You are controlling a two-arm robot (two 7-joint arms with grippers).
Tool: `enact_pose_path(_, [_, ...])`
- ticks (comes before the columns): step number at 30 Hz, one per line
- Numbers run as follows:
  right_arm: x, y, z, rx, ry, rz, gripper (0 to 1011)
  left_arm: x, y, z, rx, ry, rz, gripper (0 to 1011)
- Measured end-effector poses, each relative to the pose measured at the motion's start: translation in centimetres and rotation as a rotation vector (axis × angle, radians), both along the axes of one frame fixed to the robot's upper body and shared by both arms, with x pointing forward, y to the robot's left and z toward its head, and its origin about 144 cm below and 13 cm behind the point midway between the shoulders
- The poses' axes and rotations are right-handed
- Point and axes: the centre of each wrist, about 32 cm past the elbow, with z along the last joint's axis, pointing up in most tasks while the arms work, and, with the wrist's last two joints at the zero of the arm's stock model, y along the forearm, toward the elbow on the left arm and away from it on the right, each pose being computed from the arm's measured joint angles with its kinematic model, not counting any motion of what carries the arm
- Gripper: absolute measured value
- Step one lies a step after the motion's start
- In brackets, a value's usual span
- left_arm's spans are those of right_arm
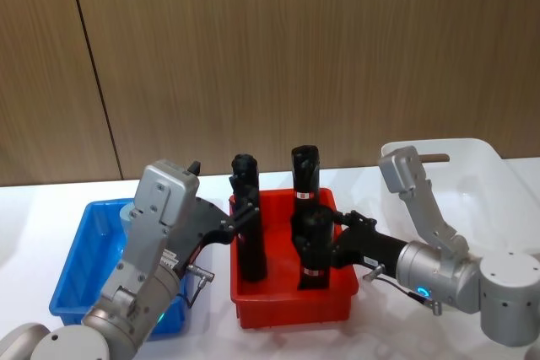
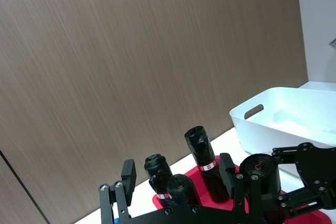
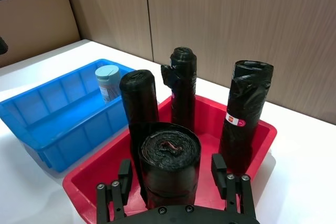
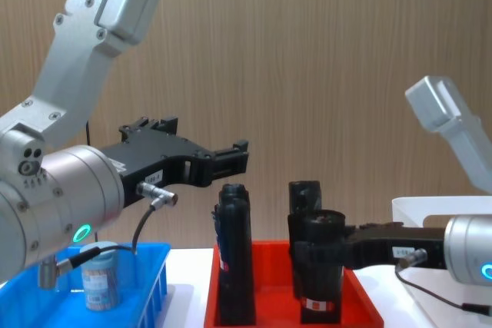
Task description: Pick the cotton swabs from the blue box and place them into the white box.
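- No text is showing clearly enough to read anywhere.
- The black rolls in the red tray are wearing red-and-white stickers, print too small to make out.
- The cotton swabs jar in the blue box is carrying a label, unreadable.
- White tags are sitting on both arms, their lettering illegible.

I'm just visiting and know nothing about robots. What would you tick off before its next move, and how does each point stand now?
1. Cotton swabs upright in the blue box: ok.
2. Left tool open and empty: ok.
3. Left tool over the blue box: not ok, it hangs over the red tray.
4. Right tool at a task item: not ok, it is at a black roll.
5. White box has room: ok in the part seen.
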Motion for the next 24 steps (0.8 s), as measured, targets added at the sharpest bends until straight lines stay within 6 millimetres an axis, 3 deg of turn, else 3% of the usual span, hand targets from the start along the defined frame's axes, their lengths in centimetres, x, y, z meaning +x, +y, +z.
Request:
enact_pose_path(15, [0.6, 1.0, 0.3, -0.001, 0.011, 0.009, 579, 0.0, 0.0, 0.0, 0.0, 0.0, 0.0, 1004])
enact_pose_path(24, [0.6, 1.2, 0.7, 0.007, 0.006, 0.013, 548, 0.0, 0.0, 0.0, 0.0, 0.0, 0.0, 1004])
